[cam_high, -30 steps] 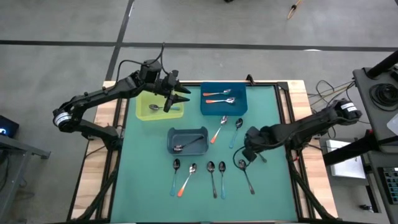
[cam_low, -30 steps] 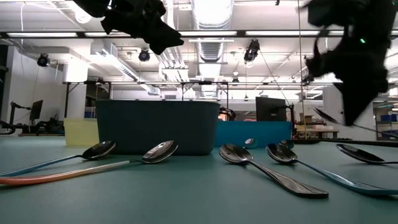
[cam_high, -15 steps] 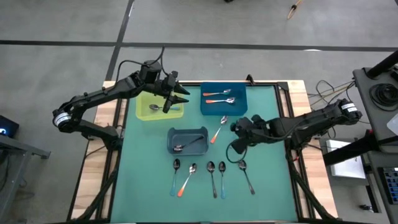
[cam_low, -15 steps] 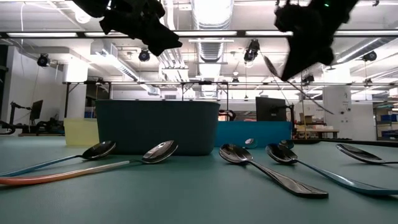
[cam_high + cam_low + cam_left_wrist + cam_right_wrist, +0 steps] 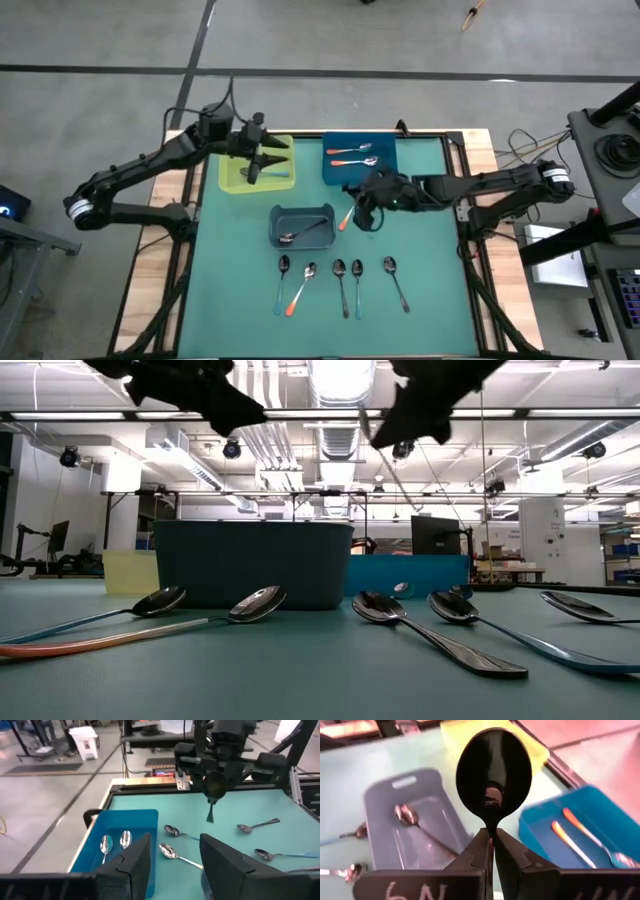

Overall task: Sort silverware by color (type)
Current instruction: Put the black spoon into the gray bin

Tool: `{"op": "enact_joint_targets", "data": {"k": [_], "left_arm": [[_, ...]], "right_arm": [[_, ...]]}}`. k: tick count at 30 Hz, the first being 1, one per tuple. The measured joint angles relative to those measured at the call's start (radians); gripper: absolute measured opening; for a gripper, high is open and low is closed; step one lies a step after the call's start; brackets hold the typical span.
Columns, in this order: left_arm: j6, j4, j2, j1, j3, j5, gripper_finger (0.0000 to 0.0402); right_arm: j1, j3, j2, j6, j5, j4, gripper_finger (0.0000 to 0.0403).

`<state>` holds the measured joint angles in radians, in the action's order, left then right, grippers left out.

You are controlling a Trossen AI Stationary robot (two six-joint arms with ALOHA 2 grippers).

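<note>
My right gripper [image 5: 358, 192] hangs above the mat between the blue bin [image 5: 385, 170] and the grey bin [image 5: 303, 213], shut on a spoon with a dark shiny bowl [image 5: 490, 770]. My left gripper [image 5: 255, 170] stands open over the yellow-green bin [image 5: 230, 172], nothing between its fingers [image 5: 172, 865]. Two orange-handled spoons [image 5: 352, 156] lie in the blue bin, and one dark spoon [image 5: 300, 234] lies in the grey bin. Several spoons [image 5: 340, 272] lie in a row on the mat near the front edge. One orange-handled spoon [image 5: 349, 211] lies beside the grey bin. My right gripper pinches the spoon's neck [image 5: 490, 827], just under the bowl, between its two fingers. The fingers come from the table's right, slanting a little down. The bowl sticks out past the fingertips, the handle [image 5: 392, 478] slants down below the gripper, and the spoon is lifted clear.
The green mat [image 5: 440, 250] is bare on its right side and along its left strip. The table's wooden border and metal frame [image 5: 480, 200] run around it. In the low view the row of spoons [image 5: 380, 607] lies in front of the grey bin [image 5: 250, 565].
My right gripper has risen with the spoon and gone from the row of spoons toward the table's far edge and left, tipping from pointing down to a slant and rolling. My left gripper has drawn back a little toward the table's left edge over the yellow-green bin, still open.
</note>
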<state>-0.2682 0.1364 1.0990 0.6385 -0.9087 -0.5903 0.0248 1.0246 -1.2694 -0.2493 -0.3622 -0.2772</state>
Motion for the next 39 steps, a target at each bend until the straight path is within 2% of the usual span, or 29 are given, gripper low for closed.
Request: {"op": "enact_joint_targets", "data": {"k": [6,11,24,34,39], "left_arm": [[0.017,-0.047,-0.097,0.006,0.07,0.007,0.0151],[0.02,-0.049,-0.153,0.008,0.097,0.068,0.0151],[0.024,-0.047,-0.207,0.008,0.128,0.087,0.0151],[0.024,-0.047,-0.207,0.006,0.127,0.087,0.0151],[0.026,-0.047,-0.204,0.007,0.127,0.087,0.0151]], "right_arm": [[-0.035,0.1,-0.094,0.123,0.069,0.051,0.0012],[-0.05,0.218,-0.207,0.213,0.135,0.043,0.0012],[-0.062,0.493,-0.453,0.353,0.293,-0.046,0.0012],[-0.065,0.56,-0.55,0.403,0.396,-0.073,0.0012],[-0.066,0.56,-0.581,0.424,0.401,-0.088,0.0012]]}}
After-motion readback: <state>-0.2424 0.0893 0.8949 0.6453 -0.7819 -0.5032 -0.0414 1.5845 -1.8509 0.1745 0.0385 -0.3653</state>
